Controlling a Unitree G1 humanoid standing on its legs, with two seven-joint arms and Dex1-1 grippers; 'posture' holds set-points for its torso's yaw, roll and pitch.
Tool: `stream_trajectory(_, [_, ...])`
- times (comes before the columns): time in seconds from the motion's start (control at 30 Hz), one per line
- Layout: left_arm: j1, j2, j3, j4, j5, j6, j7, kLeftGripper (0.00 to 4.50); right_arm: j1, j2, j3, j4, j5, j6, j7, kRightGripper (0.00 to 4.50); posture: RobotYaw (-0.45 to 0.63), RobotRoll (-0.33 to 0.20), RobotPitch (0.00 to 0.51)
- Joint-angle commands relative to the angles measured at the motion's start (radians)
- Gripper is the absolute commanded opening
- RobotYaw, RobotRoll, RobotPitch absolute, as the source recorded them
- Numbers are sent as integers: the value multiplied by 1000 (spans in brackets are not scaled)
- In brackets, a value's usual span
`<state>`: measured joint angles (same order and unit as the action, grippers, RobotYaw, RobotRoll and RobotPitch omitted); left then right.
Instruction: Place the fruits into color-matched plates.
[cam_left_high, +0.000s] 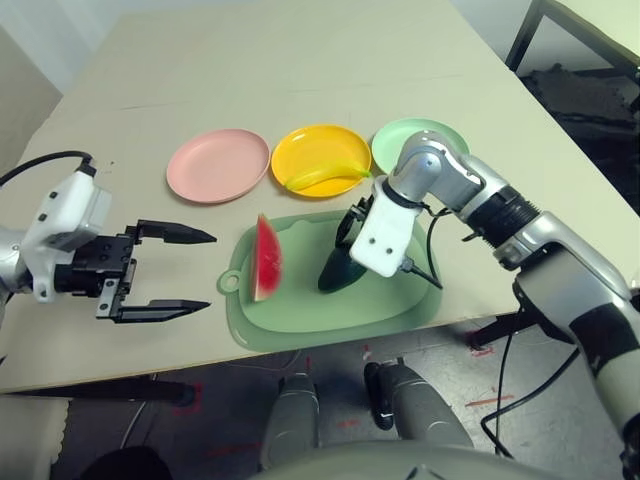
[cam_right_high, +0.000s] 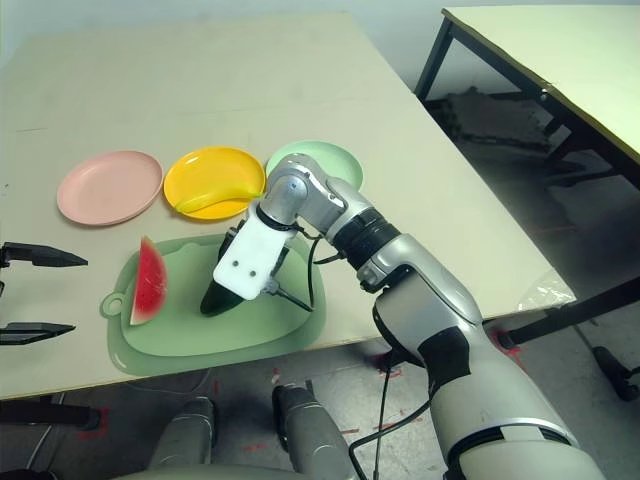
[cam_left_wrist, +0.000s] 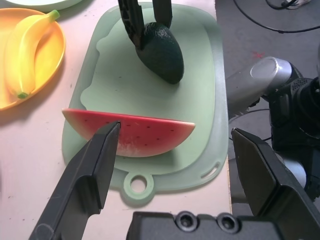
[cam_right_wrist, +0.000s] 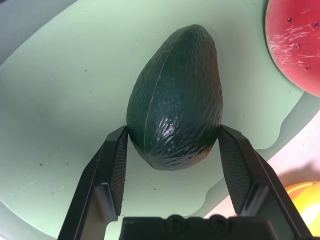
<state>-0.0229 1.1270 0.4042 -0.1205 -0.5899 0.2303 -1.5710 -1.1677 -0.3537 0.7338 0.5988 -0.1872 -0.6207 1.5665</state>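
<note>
On the table (cam_left_high: 300, 60), the green mat (cam_left_high: 380, 315) holds the watermelon (cam_left_high: 266, 258) on its left side and the avocado (cam_right_wrist: 175, 97) to the right, while the banana (cam_left_high: 325, 178) already lies in the yellow plate (cam_left_high: 320, 145), between the pink plate (cam_left_high: 218, 165) and the green plate (cam_left_high: 415, 135) along the far side. The right gripper (cam_right_wrist: 175, 150) has both fingers pressed against the avocado's wide end, so the grab looks made. Next: lift and carry it far-right to the green plate, while the left gripper (cam_left_high: 190, 270) waits wide open, left of the mat.

Beige table (cam_left_high: 300, 60) bearing pink plate (cam_left_high: 218, 165), yellow plate (cam_left_high: 320, 160), mint green plate (cam_left_high: 400, 138), green mat (cam_left_high: 330, 310)
</note>
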Motion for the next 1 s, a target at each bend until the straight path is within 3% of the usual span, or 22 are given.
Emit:
stream_trajectory(0.03, [-6, 12, -8, 6, 12, -11, -6, 4500, 4, 3, -10, -6, -8, 3, 8, 2957, -11, 0, 180])
stream_trajectory(0.23, [-12, 4, -11, 10, 12, -11, 0, 4500, -38, 4, -31, 42, -7, 1, 9, 2957, -19, 0, 179])
stream_trajectory(0.5, [-56, -49, 10, -6, -31, 40, 101, 4500, -219, 13, -87, 298, -51, -40, -62, 2957, -27, 0, 180])
stream_trajectory(0.73, [-49, -52, 16, -19, -24, 63, 168, 4500, -368, -10, -66, 593, -247, 0, -334, 2957, -24, 0, 178])
stream_trajectory(0.87, [-40, -48, 18, -20, -21, 59, 177, 4500, -393, -23, -34, 691, -373, 96, -510, 2957, -21, 0, 178])
stream_trajectory(1.0, [-31, -46, 20, -23, -18, 53, 179, 4500, -386, -20, -38, 737, -431, 201, -593, 2957, -17, 0, 178])
